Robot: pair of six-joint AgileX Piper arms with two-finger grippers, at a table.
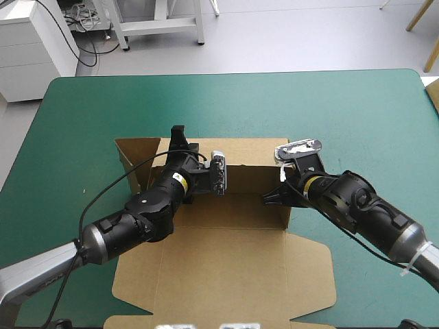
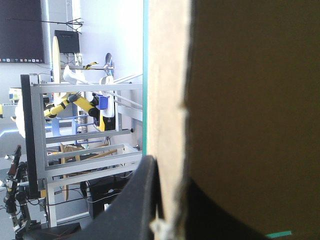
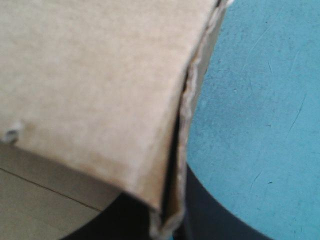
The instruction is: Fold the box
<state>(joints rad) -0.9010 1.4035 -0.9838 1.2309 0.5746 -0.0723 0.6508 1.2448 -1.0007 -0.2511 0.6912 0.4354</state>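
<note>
Left gripper (image 1: 180, 138) pinches the raised wall at the brown box's (image 1: 226, 253) far-left corner. Right gripper (image 1: 276, 195) pinches its right wall, board between the jaws.

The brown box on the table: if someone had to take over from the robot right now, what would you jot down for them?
Left end effector: shut on the box, pinching a raised wall at its far left corner.
Right end effector: shut on the box's raised right wall.
Box: mid-table on the teal-green cover, far half with walls standing, near half flat.
Done: far walls lifted.
Left: likely tucking those walls so they hold; the wide near panel and its flaps lie flat.
</note>
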